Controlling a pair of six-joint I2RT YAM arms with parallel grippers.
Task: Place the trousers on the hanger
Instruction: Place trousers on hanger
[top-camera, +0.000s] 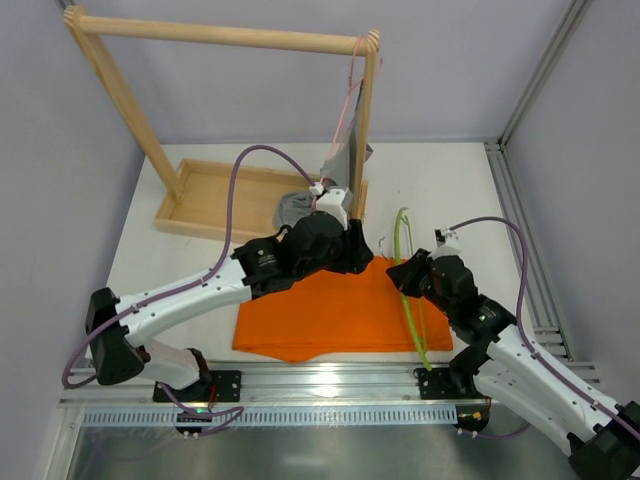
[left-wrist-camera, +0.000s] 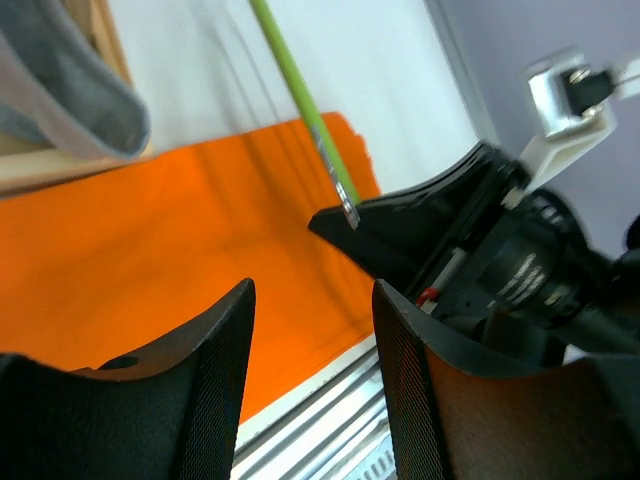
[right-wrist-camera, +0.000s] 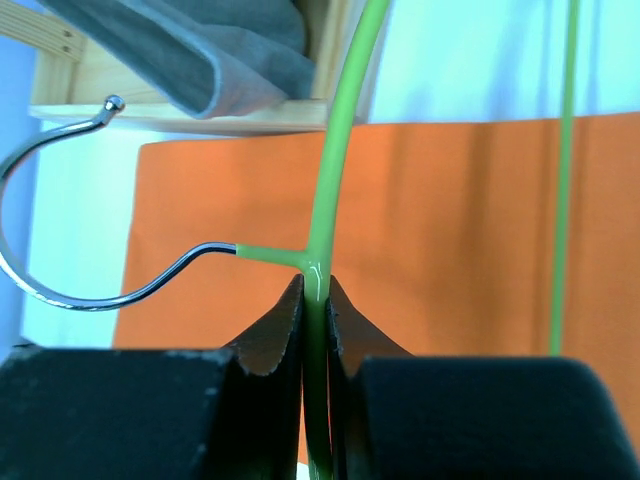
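The orange trousers (top-camera: 335, 310) lie folded flat on the white table, and they also fill the ground below both wrist views (left-wrist-camera: 150, 240) (right-wrist-camera: 450, 220). The lime-green hanger (top-camera: 409, 300) is held in the air above their right part. My right gripper (top-camera: 403, 276) is shut on the hanger (right-wrist-camera: 335, 180), its fingertips pinching the green bar just below the spot where the metal hook (right-wrist-camera: 60, 285) branches off. My left gripper (top-camera: 357, 256) hovers over the trousers' far edge. Its jaws (left-wrist-camera: 312, 330) stand open with nothing between them. From the left wrist, the hanger (left-wrist-camera: 295, 95) runs into the right gripper's tip.
A wooden rack (top-camera: 220, 38) stands at the back with a wooden tray (top-camera: 215, 195) at its foot. A grey garment (top-camera: 345, 160) hangs from a pink hanger (top-camera: 352, 90) on the rack's right post. A metal rail (top-camera: 320, 380) runs along the near edge.
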